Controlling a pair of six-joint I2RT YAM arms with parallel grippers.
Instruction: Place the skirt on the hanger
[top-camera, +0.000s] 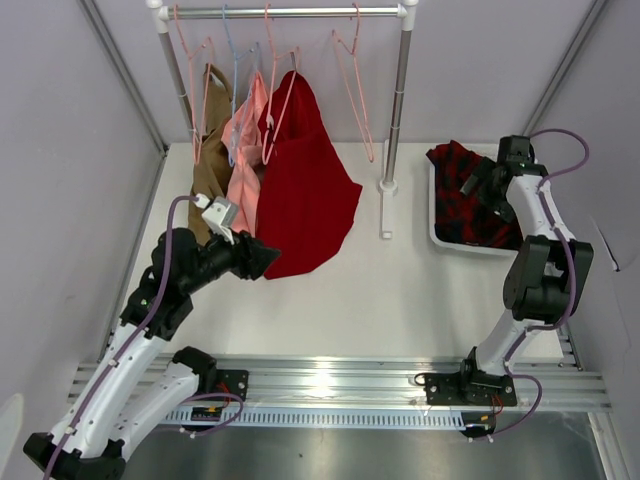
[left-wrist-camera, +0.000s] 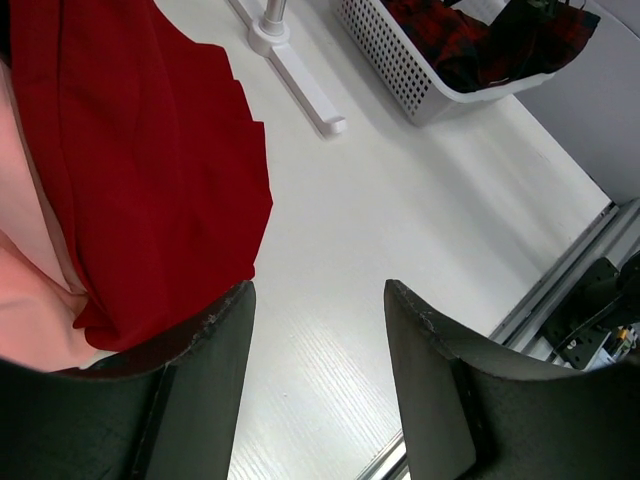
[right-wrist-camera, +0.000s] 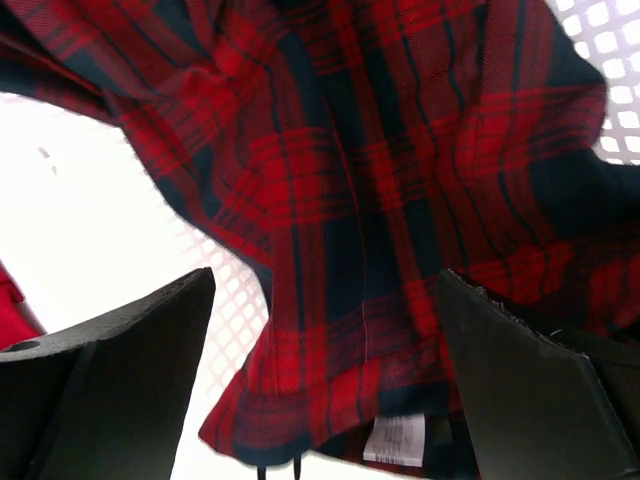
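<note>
Had my right jaws wide open and empty straight above the skirt (right-wrist-camera: 350, 200), bunched in the basket (top-camera: 434, 225), while the left jaws, also open and empty, sat far across the bench (top-camera: 420, 290).

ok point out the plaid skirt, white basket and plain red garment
plaid skirt (right-wrist-camera: 380, 200), right wrist view, mid fabric
white basket (left-wrist-camera: 385, 50), left wrist view, perforated wall
plain red garment (top-camera: 300, 190), top external view, centre

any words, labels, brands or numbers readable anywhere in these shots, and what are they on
No text can be read in any view.
White label at the hem of the plaid skirt: faint grey print, too small and blurred to read.
</note>
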